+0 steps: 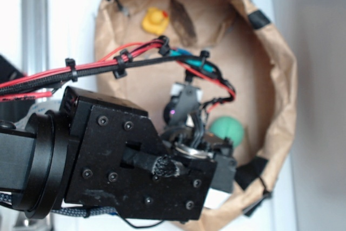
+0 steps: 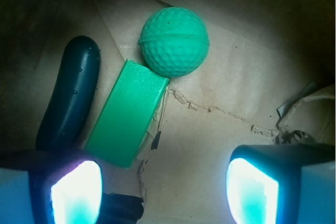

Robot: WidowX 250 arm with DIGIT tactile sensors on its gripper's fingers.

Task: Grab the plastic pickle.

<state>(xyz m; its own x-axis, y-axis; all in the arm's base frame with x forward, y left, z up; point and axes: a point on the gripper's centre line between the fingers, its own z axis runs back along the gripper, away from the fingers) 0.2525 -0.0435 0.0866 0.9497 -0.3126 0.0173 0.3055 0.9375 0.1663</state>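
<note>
A crumpled brown paper bag [image 1: 270, 74] with a rolled rim and black tape patches lies open on a pale worktop [image 1: 313, 133], and its creased, torn paper floor fills the wrist view. In the exterior view the black robot arm [image 1: 108, 155], trailed by red and black cables [image 1: 92, 67] bound with zip ties, reaches down into the bag; a yellow rubber duck [image 1: 155, 20] and a dark brown leaf-shaped piece [image 1: 182, 21] lie near the far wall. In the wrist view the gripper [image 2: 163, 187] hangs above the paper floor with its fingers [image 2: 76, 192] spread wide and nothing between them, their pads glowing pale teal. The plastic pickle [image 2: 71, 95] lies at the left, dark green and glossy, slightly curved, its lower end just beside the left finger and partly behind it. Just beside it on the right lies a light green block [image 2: 126, 111], tilted the same way. A round green dimpled ball [image 2: 174, 41] sits at the block's upper end, touching or nearly so.
</note>
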